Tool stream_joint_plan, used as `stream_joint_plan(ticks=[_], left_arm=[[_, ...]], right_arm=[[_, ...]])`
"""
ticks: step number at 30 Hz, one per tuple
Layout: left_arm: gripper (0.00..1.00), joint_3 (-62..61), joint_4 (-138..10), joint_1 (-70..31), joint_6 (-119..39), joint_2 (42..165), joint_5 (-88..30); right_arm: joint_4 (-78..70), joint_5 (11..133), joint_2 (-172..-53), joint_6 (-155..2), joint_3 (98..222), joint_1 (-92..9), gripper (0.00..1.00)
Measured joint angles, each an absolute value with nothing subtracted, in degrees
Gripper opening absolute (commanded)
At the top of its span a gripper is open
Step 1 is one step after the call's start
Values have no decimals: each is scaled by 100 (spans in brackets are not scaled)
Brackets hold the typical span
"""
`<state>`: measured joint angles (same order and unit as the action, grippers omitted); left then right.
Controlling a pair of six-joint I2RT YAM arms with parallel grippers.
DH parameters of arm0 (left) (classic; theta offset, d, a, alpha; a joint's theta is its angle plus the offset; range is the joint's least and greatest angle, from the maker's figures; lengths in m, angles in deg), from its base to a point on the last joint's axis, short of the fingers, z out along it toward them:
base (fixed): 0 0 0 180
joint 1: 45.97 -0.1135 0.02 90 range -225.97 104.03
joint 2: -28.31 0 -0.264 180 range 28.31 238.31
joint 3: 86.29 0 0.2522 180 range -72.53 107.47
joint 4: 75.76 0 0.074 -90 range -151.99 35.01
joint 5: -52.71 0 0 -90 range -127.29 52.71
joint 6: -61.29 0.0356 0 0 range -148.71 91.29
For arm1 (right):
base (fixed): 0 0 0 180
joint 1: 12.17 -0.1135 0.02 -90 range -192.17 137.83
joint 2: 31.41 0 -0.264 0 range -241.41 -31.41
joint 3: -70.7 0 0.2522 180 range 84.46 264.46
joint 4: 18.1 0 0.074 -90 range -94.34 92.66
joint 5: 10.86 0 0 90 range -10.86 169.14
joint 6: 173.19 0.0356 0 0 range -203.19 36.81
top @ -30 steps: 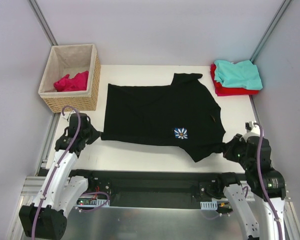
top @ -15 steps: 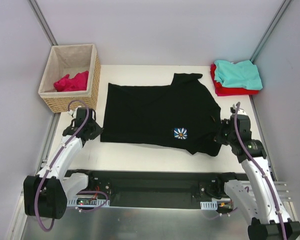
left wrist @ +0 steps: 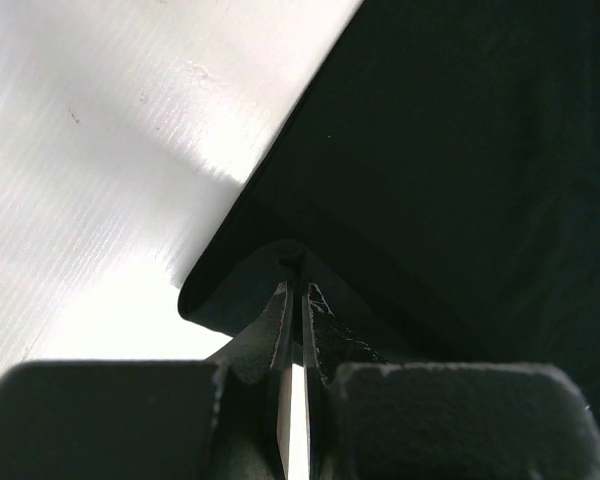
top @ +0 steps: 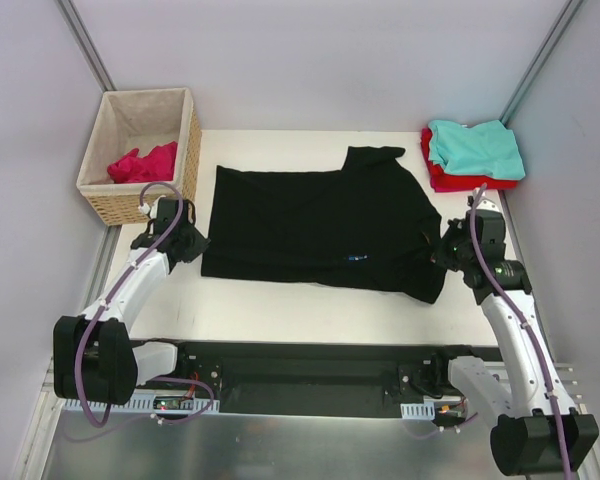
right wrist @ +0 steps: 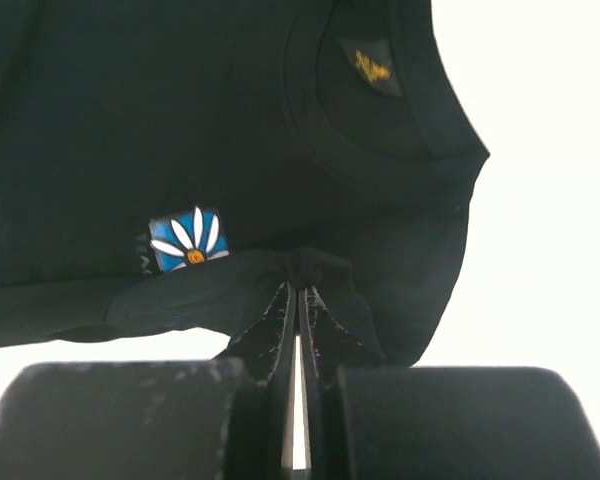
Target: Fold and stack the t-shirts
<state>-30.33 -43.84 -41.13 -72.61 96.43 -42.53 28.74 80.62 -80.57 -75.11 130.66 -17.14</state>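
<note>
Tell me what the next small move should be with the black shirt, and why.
The left gripper and right gripper are each shut on the near hem of the black t-shirt, and the fold reaches only the daisy print. So probably carry both corners on toward the far edge, to complete the half fold.

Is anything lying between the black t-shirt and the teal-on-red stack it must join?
Nothing visible: only bare white table separates the large black t-shirt from the folded teal t-shirt atop the red t-shirt.
</note>
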Motion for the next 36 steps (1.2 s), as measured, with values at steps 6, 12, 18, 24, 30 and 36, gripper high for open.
stream_joint_plan(ticks=[6, 12, 18, 24, 30, 36], left_arm=[[0, -2965, -4413, -4113, -7261, 9645, -4253], [0, -2889, -4415, -4113, -7257, 9645, -4250], [0, -2753, -4419, -4113, -7259, 9724, -4237], [0, -2662, -4421, -4113, -7259, 9977, -4218], [0, -2651, -4430, -4100, -7259, 10163, -4222], [5, -2585, -4539, -4069, -7259, 10487, -4229]], right_arm=[[2844, 8016, -8055, -7513, 13302, -1559, 1], [2852, 7994, -8036, -7513, 13310, -1491, 1], [2857, 7990, -7977, -7511, 13310, -1417, 1], [2850, 7974, -8027, -7502, 13310, -1411, 1], [2743, 7972, -8241, -7467, 13273, -1402, 1], [2562, 7972, -8497, -7465, 13199, -1402, 1]])
